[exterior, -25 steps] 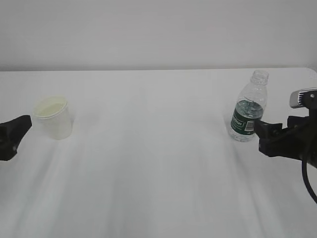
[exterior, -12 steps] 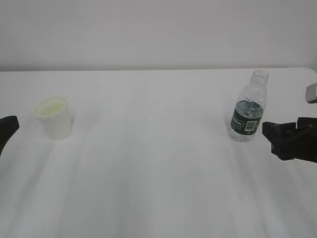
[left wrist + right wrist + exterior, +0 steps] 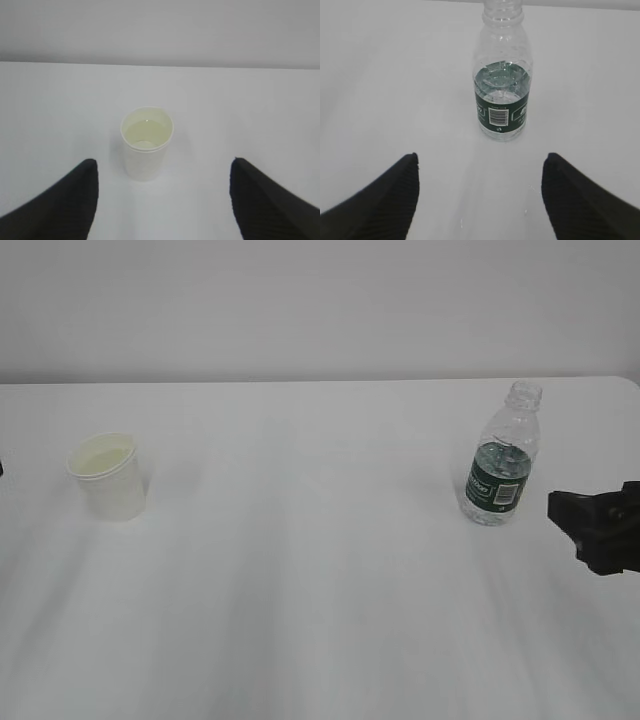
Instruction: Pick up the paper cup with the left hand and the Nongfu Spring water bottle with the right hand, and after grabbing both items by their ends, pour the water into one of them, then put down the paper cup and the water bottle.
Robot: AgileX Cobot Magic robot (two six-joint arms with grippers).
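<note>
Both pairs of jaws are standing wide apart with nothing between them. Seen from its wrist camera, the left hand [image 3: 162, 200] is facing the paper cup [image 3: 146, 143], which is standing upright on the white counter [image 3: 260, 110] ahead of the two dark fingers [image 3: 65, 200], clear of both. Inside the cup a pale yellowish bottom is showing. From the other wrist camera, the right hand [image 3: 480, 197] is facing the Nongfu Spring water bottle [image 3: 502, 75], which is standing upright and uncapped, its dark green label with a barcode turned toward the lens; the water [image 3: 501, 85] is sitting low in it, about level with the top of the label. The bottle is touching neither finger. In the exterior view the cup [image 3: 108, 476] is standing at the left of the counter and the bottle [image 3: 503, 456] well apart at the right, with the right hand [image 3: 598, 525] just beside the bottle near the frame edge. Of the left hand only a dark sliver is showing at the left edge there.
</note>
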